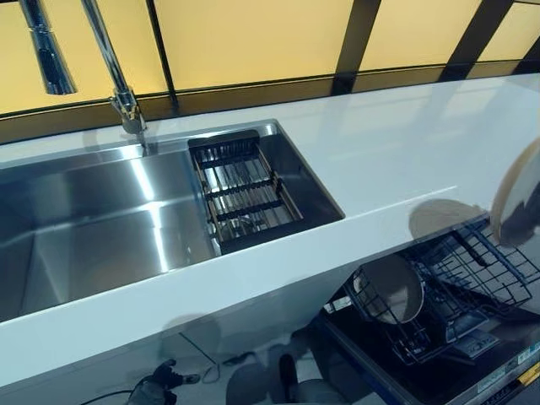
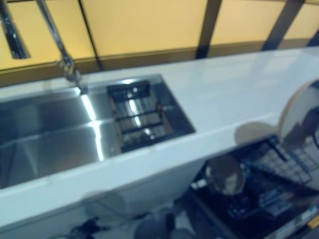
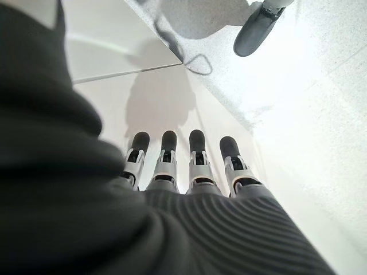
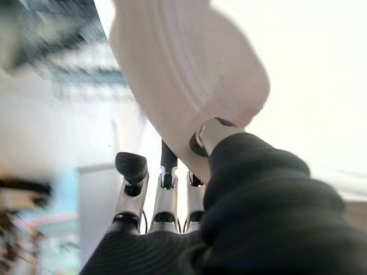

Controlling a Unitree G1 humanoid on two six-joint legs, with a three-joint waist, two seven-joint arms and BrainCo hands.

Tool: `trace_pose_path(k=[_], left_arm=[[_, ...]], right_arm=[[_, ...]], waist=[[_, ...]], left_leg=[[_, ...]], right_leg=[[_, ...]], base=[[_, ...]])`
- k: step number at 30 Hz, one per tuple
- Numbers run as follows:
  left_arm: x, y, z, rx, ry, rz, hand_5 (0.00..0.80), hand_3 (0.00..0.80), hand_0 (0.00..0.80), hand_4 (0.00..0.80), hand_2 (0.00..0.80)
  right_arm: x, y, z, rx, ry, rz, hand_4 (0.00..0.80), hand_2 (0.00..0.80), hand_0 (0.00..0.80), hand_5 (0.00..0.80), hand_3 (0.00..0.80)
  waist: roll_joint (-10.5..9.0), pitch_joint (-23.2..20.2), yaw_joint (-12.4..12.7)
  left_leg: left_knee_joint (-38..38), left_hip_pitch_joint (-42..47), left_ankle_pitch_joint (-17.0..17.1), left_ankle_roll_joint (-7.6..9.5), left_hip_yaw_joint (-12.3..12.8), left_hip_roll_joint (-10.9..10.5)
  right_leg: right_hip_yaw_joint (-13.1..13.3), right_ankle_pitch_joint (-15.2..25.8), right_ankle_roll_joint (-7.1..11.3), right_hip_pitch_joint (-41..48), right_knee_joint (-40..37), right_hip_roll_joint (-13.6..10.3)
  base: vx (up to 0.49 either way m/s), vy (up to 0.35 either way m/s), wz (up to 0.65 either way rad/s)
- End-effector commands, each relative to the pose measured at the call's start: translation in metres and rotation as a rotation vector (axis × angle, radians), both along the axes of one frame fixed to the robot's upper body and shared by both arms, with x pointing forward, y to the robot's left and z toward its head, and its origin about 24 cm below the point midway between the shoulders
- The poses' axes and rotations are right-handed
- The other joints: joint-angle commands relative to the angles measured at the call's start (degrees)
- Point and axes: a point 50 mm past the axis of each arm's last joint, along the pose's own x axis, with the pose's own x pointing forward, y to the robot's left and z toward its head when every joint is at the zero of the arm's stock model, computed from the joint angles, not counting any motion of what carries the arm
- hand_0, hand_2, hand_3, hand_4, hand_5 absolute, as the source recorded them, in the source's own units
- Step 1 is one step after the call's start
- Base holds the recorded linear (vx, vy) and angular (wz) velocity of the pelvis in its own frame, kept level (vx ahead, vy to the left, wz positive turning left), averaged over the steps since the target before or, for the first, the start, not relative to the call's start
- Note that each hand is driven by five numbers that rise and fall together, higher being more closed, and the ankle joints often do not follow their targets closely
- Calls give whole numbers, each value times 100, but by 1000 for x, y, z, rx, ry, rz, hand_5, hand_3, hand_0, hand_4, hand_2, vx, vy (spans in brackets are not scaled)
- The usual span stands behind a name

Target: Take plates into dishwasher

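A pale round plate [image 1: 517, 187] is held on edge at the far right, above the open dishwasher's dark wire rack [image 1: 472, 270]. My right hand [image 4: 172, 189] is shut on this plate [image 4: 189, 74], with the thumb on one face and the fingers behind the other. Another plate [image 1: 392, 288] stands upright at the left end of the rack. My left hand [image 3: 183, 166] hangs low beside the cabinet front with straight fingers and holds nothing. It also shows at the bottom of the left eye view [image 1: 159, 386].
A white counter [image 1: 405, 143] runs across the view. It holds a steel sink [image 1: 84, 228] with a dark drain rack [image 1: 245, 190] at its right end and a tall faucet [image 1: 110, 67] behind. The dishwasher door [image 1: 439, 371] lies open below the counter.
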Motion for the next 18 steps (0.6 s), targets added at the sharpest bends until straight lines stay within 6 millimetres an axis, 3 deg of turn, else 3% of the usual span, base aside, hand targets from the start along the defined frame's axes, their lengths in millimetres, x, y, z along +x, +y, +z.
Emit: trace_pose_path(k=[1, 18], left_arm=[[11, 14, 8, 53, -38, -21, 0, 0, 0, 0, 0], [11, 11, 7, 59, -29, -30, 0, 0, 0, 0, 0]], right_arm=[[7, 15, 47, -95, -163, 31, 800, 800, 800, 800, 800], [34, 59, 71, -393, -95, 136, 800, 800, 800, 800, 800]], waist=[[-295, 94, 251], [-293, 165, 606]], left_leg=[[25, 72, -290, 96, -460, -78], [21, -159, -198, 66, -728, -78]], right_leg=[[-219, -364, 475, 274, 22, -175], [-529, -419, 468, 298, 22, -240]], base=[[10, -1, 9], [11, -18, 12]])
